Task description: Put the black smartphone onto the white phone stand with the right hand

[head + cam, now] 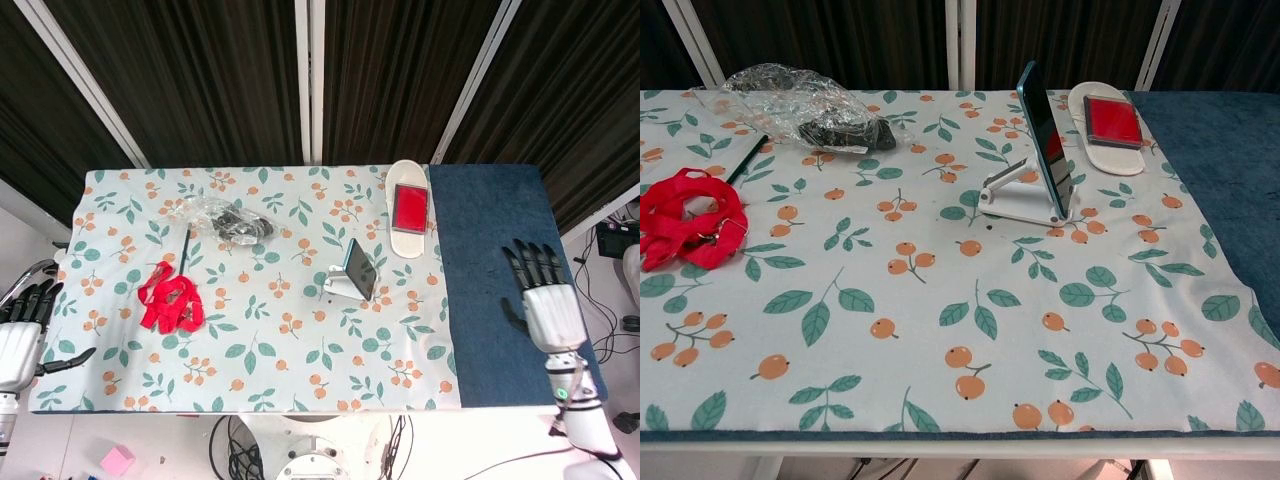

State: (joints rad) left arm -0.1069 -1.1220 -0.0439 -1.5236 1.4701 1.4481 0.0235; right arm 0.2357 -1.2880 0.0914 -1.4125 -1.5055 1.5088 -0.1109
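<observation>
From my chest camera: black smartphone (1046, 135) sits on the white phone stand (1016, 195), leaning back, screen facing right, lower edge in the stand's front lip. Neither of my hands shows in this view.

Just behind and right of the stand, a white oval tray (1108, 149) carries a flat red block (1112, 119). Tray lies at the edge of the floral cloth (940, 330), next to the blue mat (1230, 180) that covers the right side.

Far left: a heap of red straps (685, 228). Behind it, a thin dark stick (747, 158). Upper left: crumpled clear plastic bag (800, 100) with something dark inside; I cannot tell what.
</observation>
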